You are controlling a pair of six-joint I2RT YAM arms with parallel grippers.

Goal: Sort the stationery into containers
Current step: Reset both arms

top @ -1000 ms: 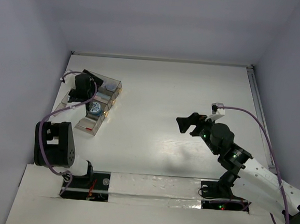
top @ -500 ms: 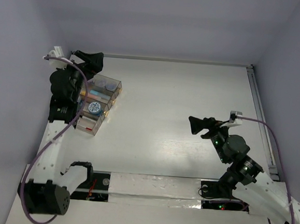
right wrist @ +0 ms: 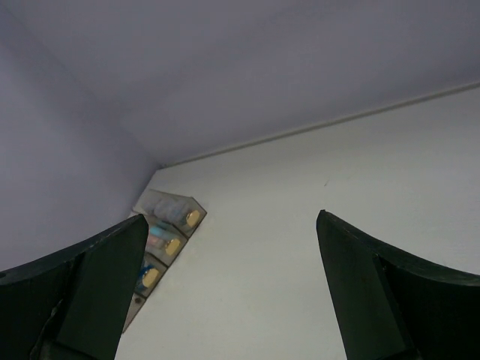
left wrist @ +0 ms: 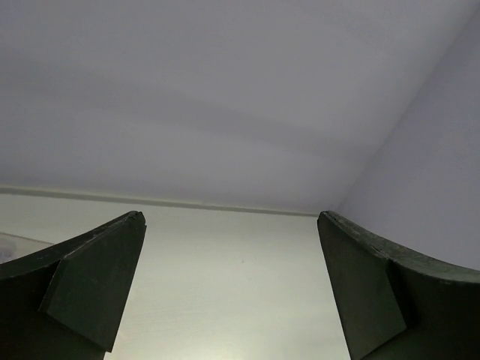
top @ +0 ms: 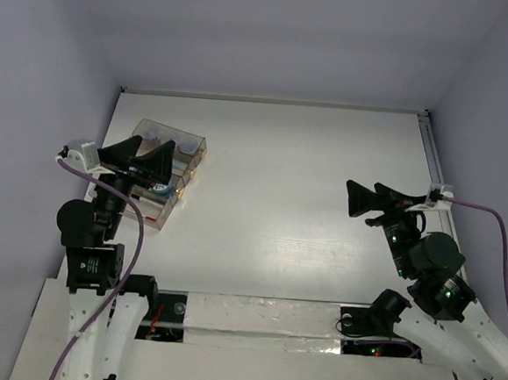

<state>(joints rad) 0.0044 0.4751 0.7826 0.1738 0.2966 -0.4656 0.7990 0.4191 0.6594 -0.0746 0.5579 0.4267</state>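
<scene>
Left gripper hangs raised at the table's far-left, hiding part of the containers from the top camera. Its jaws are spread wide with nothing between them. Right gripper is in the air on the right side, well apart from the bins, jaws parted and empty too. Stationery sits inside the bins (blurry coloured bits, can't name each).

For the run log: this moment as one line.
left end effector open, empty | right end effector open, empty | containers table left, holding stationery
</scene>
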